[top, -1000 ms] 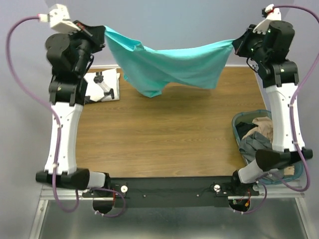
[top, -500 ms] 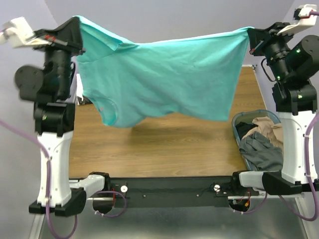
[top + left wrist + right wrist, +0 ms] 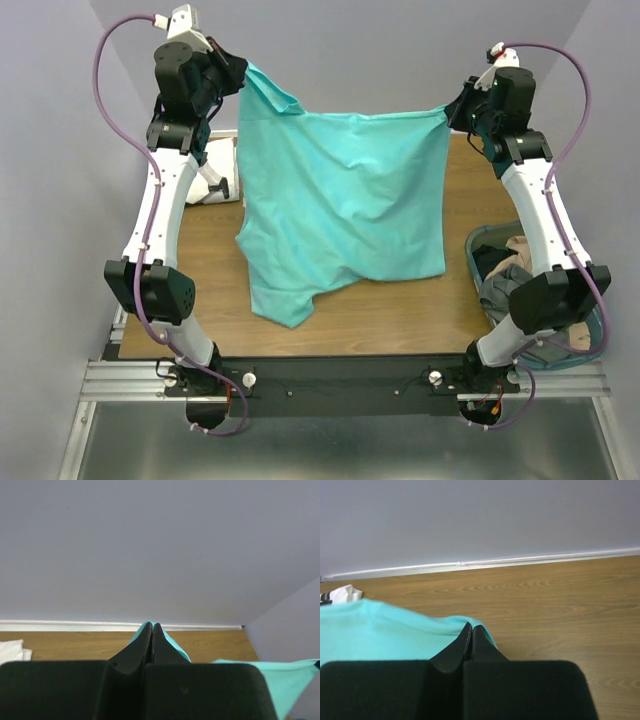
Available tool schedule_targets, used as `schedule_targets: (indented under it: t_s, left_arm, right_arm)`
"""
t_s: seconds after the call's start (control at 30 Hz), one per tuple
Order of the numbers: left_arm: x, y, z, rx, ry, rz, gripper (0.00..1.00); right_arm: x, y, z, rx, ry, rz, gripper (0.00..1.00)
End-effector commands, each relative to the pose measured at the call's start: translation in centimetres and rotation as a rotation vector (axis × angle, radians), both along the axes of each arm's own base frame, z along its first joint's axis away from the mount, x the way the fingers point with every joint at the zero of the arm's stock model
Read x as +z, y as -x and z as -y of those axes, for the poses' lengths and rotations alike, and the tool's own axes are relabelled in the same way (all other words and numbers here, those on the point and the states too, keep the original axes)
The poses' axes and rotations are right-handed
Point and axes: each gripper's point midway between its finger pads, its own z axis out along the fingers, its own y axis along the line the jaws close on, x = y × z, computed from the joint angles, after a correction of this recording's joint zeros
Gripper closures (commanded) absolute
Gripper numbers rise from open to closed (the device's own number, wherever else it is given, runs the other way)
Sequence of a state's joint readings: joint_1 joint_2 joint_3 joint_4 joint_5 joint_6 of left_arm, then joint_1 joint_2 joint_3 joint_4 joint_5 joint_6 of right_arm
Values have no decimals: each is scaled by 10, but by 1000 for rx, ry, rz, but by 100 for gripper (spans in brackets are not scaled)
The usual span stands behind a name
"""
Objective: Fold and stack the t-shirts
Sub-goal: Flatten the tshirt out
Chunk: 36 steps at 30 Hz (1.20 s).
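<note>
**Item:** plain bright turquoise cloth t-shirt [image 3: 345, 210], hung in the air over the far half of the table.
- Held edge runs left to right between the two grippers. The body drapes from it toward the near edge, with the lower left corner hanging lowest. Neck end cannot be told.
- Left gripper [image 3: 240, 72]: jaws pressed together on the upper left corner.
- Right gripper [image 3: 452, 108]: jaws clamped on the upper right corner.

**Second item:** white t-shirt with black printed marks [image 3: 215, 170], lying at the far left of the table, partly behind the left arm.

**Surface:** brown wood-grain table [image 3: 400, 300].

**Room:** pale grey walls. A blue-rimmed basket [image 3: 472, 243] of grey and tan clothes sits at the right.

**Change:** half a second ago the shirt was stretched wider and nearer the camera. It now hangs narrower and longer, with both arms reaching farther out.
</note>
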State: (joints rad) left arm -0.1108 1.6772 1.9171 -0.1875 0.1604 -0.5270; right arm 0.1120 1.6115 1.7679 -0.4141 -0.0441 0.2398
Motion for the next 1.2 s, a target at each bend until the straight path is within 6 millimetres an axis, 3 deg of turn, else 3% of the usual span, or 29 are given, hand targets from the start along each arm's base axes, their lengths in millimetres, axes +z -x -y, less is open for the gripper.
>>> schedule_targets:
  t_s: [0.0,0.17,0.27,0.37,0.43,0.47,0.5,0.73,0.9,0.97,1.03,1.17]
  left_arm:
    - [58,23,13,-79,-14,129,100]
    - [88,44,9,-70,-8,194,100]
    - [115,74,7,-80,-8,279,100]
    - [146,122,2,-79,11,393,100]
    - [157,141,-2,-72,24,432,100]
    - [163,159,-5,-67,32,462,100]
    - [166,168,-7,-62,35,475,100]
    - [208,257,-37,61,4,650,100]
    - [229,314,-56,142,2,733,100]
    - [228,320,-59,157,-1,738,100]
    - [228,326,-57,137,11,764,100]
    - [214,299,-35,21,33,745,100]
  right_arm:
    - [48,4,9,-43,-12,113,100]
    - [89,20,9,-32,-10,204,100]
    - [103,33,11,-32,-12,235,99]
    - [132,66,15,-32,-19,311,100]
    - [137,80,17,-35,-18,332,100]
    - [149,94,19,-35,-19,368,100]
    - [145,92,19,-35,-17,360,100]
    - [197,170,27,-37,-34,534,100]
    - [223,203,31,-45,-65,608,100]
    - [227,212,36,-72,-84,623,100]
    - [218,209,39,-94,-117,601,100]
    - [191,190,44,-141,-126,532,100]
